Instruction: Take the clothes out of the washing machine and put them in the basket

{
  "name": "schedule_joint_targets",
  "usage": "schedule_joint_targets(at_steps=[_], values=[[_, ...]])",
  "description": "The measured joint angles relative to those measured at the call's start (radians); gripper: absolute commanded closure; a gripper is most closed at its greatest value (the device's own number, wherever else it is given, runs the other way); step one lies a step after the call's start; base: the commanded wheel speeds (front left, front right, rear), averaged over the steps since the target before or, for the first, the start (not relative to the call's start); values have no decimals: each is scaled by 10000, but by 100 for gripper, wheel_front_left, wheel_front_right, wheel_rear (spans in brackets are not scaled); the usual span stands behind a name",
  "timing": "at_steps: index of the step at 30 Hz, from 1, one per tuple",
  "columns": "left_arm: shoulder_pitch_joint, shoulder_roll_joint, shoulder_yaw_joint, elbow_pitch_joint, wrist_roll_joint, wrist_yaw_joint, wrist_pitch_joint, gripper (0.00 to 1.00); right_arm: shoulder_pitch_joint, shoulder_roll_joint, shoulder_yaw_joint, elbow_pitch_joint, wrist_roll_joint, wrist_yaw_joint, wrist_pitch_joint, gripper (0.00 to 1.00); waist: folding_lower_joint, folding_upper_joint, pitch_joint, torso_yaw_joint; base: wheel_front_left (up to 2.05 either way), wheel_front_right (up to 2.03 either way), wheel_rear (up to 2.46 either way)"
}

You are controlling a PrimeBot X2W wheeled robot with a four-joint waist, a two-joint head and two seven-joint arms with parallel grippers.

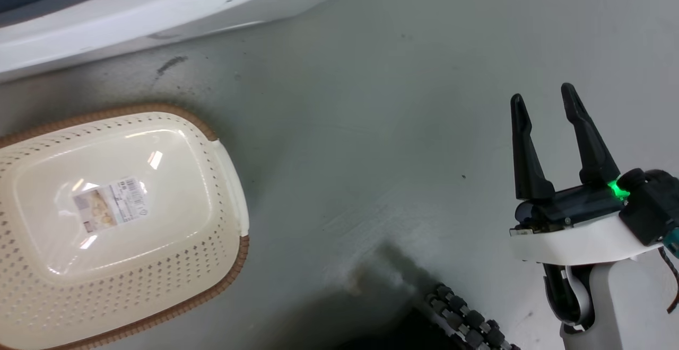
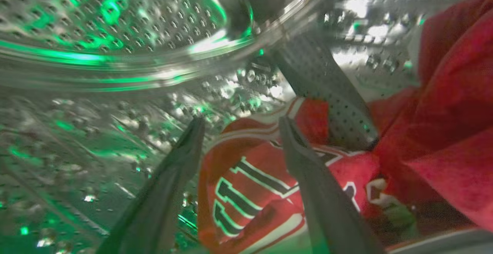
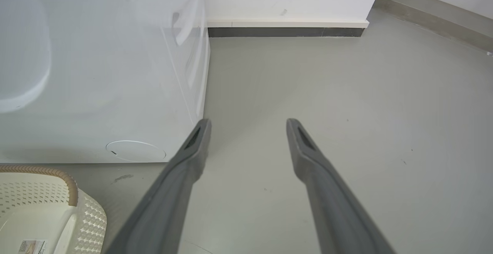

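Fingers of the left gripper stood apart inside the steel drum, the lettered red jersey lying between them and the plain red garment at its right. Head view gave the basket on the floor and the right gripper, also spread.

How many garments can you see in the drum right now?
2. The lettered jersey lies low in the drum, just ahead of the open left claw. The plain red one is bunched to its right in the left wrist view. Others could be hidden underneath.
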Motion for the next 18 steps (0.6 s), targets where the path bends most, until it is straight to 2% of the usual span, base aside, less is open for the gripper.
schedule_joint_targets(at_steps=[4,6,12,18], values=[[-765,437,-1064,222,-387,0,1262,0,-89,-2,217,-56,-102,0,0,0,0,0,331,-297,0,0,0],[-1081,568,-1300,314,-779,0,1728,0,-122,0,347,-107,-270,0,0,0,0,0,473,-448,0,0,0],[-1464,846,-1753,696,-1620,0,2537,0,-110,0,604,-173,-92,0,0,0,0,0,777,-737,0,0,0],[-1426,1183,-2234,696,-2102,2,2702,0,-92,0,631,-267,155,0,0,0,-1,0,932,-863,0,0,0]])
